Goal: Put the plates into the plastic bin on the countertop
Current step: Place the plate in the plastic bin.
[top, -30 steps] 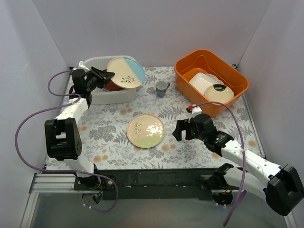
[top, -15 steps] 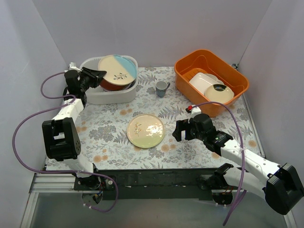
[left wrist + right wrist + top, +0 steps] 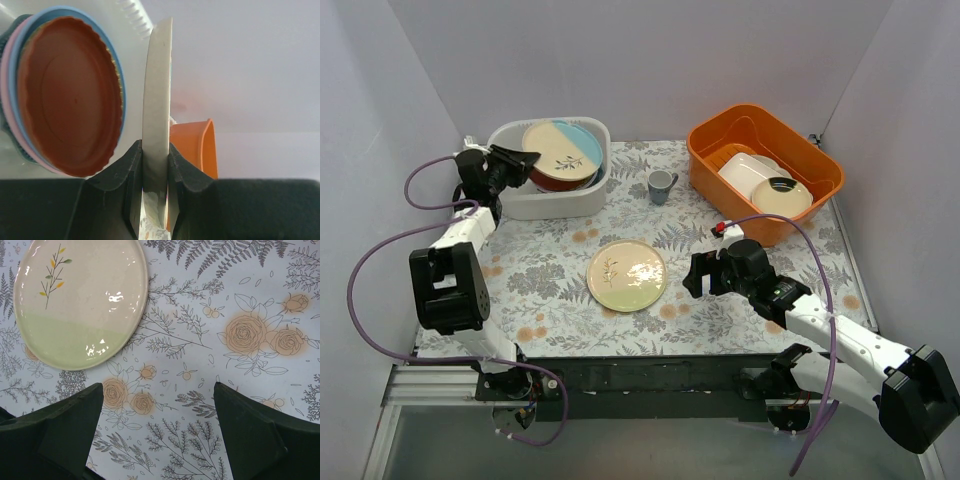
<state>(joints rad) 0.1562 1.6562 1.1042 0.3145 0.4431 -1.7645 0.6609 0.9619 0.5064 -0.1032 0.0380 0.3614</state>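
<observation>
My left gripper (image 3: 523, 160) is shut on the rim of the cream-and-light-blue plate (image 3: 563, 149) and holds it tilted over the plastic bin (image 3: 550, 203) at the back left. In the left wrist view this plate (image 3: 158, 85) shows edge-on between the jaws of the left gripper (image 3: 155, 152). Beside it a red-orange plate (image 3: 70, 95) lies on a stack with pink, light blue and teal rims inside the bin. A cream-and-green plate (image 3: 627, 275) lies flat on the countertop (image 3: 550, 265). My right gripper (image 3: 694, 275) is open and empty just right of that plate (image 3: 80, 300).
An orange bin (image 3: 712, 150) at the back right holds a white rectangular dish (image 3: 745, 170) and a cream dish (image 3: 782, 197). A small grey cup (image 3: 661, 186) stands between the two bins. Grey walls close in the left, back and right sides.
My left gripper has pulled back to the left and brought the cream-and-light-blue plate further over the bin. The right arm has not moved.
</observation>
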